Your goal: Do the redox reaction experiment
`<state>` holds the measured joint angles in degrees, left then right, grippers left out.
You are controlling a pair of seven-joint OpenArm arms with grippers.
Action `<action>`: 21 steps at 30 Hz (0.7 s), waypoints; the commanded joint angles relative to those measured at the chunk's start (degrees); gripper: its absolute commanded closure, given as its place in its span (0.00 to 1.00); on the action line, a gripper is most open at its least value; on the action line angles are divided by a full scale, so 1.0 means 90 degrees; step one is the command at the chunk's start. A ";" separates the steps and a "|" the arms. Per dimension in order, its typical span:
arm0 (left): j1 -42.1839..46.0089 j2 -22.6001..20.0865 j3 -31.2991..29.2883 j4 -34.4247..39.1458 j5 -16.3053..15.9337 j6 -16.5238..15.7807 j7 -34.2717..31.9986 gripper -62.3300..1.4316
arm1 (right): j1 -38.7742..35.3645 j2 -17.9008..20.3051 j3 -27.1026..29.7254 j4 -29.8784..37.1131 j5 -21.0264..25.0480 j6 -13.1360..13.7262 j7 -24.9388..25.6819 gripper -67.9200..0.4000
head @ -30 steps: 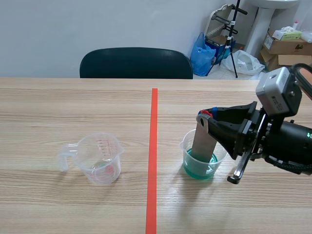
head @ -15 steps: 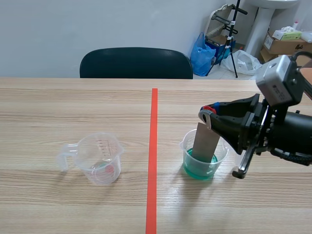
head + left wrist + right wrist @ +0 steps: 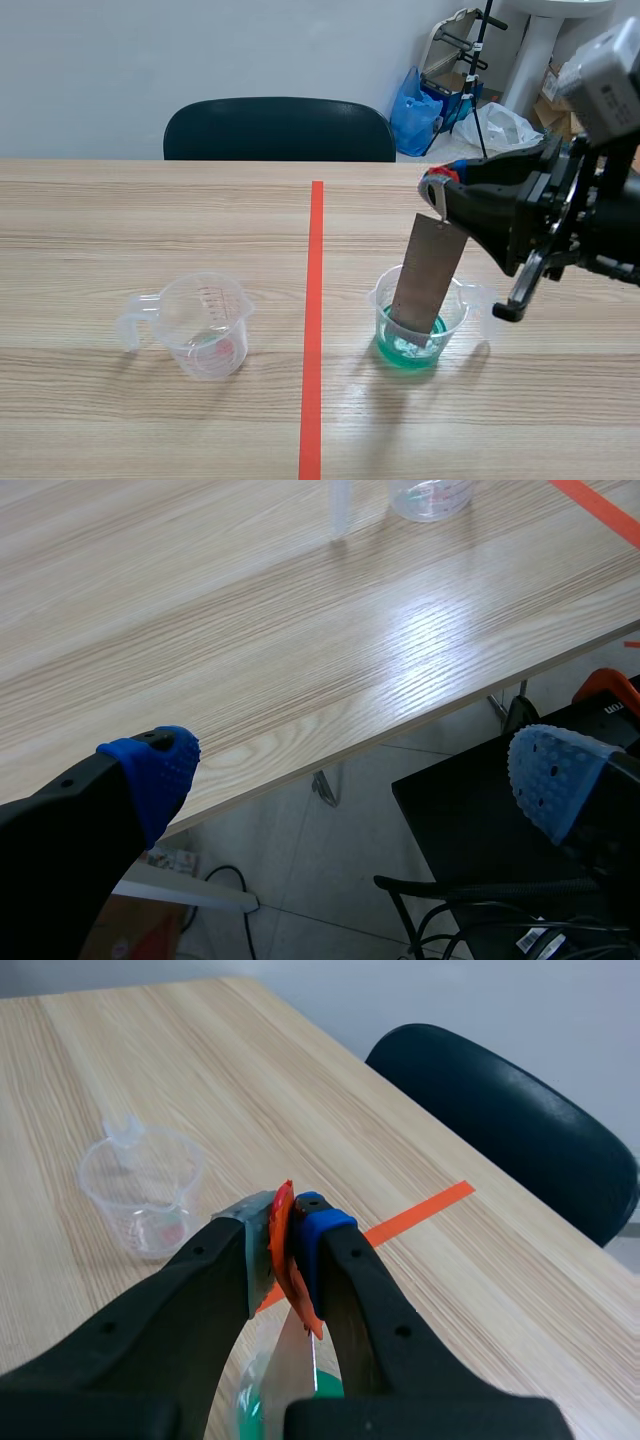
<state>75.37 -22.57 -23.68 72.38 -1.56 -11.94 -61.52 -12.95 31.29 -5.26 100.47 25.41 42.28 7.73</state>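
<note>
A clear cup of blue-green liquid [image 3: 418, 328] stands right of the red tape line. A grey metal strip [image 3: 428, 272] hangs tilted with its lower end inside that cup. My right gripper [image 3: 437, 190] is shut on the strip's top end, where a red tag shows; in the right wrist view the gripper [image 3: 286, 1242] pinches the tag above the strip [image 3: 298, 1352] and the cup [image 3: 248, 1412]. An empty clear measuring cup [image 3: 205, 325] sits left of the line and also shows as the measuring cup [image 3: 145, 1188]. My left gripper [image 3: 350, 770] stands open past the table's near edge, holding nothing.
The red tape line [image 3: 314, 300] runs down the table's middle. A black chair [image 3: 280, 128] stands behind the far edge. Boxes and a blue bag [image 3: 412, 105] lie on the floor at the back right. The table edge [image 3: 400, 720] lies ahead of the left gripper.
My right gripper has risen, pulling the metal strip up so most of it now stands above the cup.
</note>
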 commanded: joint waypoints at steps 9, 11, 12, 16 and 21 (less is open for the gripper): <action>0.0007 -0.0002 -0.0024 0.0078 -0.0036 0.0027 -0.0090 0.00 | 0.0063 0.0085 0.0588 0.0685 0.1027 0.0049 -0.0918 0.98; 0.0007 -0.0002 -0.0024 0.0078 -0.0036 0.0027 -0.0090 0.00 | 0.0063 0.0085 0.0704 0.0806 0.1180 0.0049 -0.1081 0.98; 0.0007 -0.0002 -0.0024 0.0078 -0.0036 0.0027 -0.0090 0.00 | 0.0063 0.0085 0.0765 0.0865 0.1280 0.0049 -0.1175 0.98; 0.0007 -0.0002 -0.0024 0.0078 -0.0036 0.0027 -0.0090 0.00 | 0.0063 0.0085 0.0976 0.1042 0.1588 0.0049 -0.1372 0.98; 0.0007 -0.0002 -0.0024 0.0078 -0.0036 0.0027 -0.0090 0.00 | 0.0066 0.0085 0.1083 0.1234 0.1768 0.0049 -0.1591 0.98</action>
<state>75.37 -22.57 -23.68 72.38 -1.56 -11.97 -61.54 -12.93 31.29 4.03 110.43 40.40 42.28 -7.40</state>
